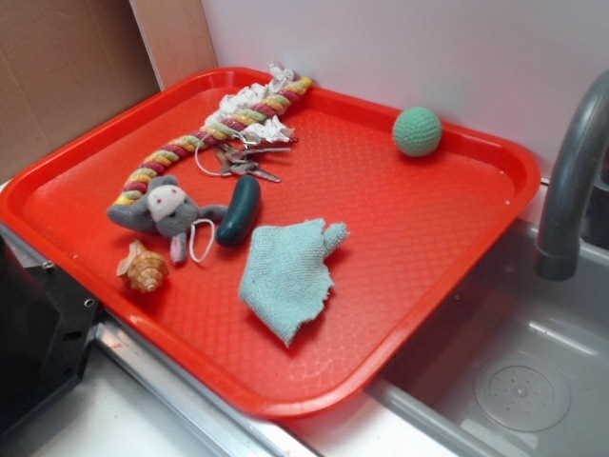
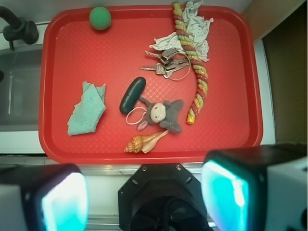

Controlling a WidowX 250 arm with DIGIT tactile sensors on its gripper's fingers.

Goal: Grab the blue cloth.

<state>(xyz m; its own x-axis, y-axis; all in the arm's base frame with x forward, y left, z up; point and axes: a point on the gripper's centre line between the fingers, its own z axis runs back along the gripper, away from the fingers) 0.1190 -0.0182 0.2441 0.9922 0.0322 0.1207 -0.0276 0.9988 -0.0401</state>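
Cloth: blue cloth (image 1: 286, 274) (image 2: 87, 110) lies flat and rumpled on the red tray (image 1: 447, 238) (image 2: 231, 125), near its sink-side edge.
Neighbours: dark green pod-shaped object (image 1: 238, 210) (image 2: 132, 95) just beside the cloth; grey plush mouse (image 1: 160, 209) (image 2: 161, 113) and seashell (image 1: 144, 269) (image 2: 143, 142) beyond.
Far corner: green crocheted ball (image 1: 417, 130) (image 2: 100, 18), well apart.
Gripper: gripper (image 2: 144, 192) spread wide above the tray's edge, its fingers (image 2: 62, 202) holding nothing.
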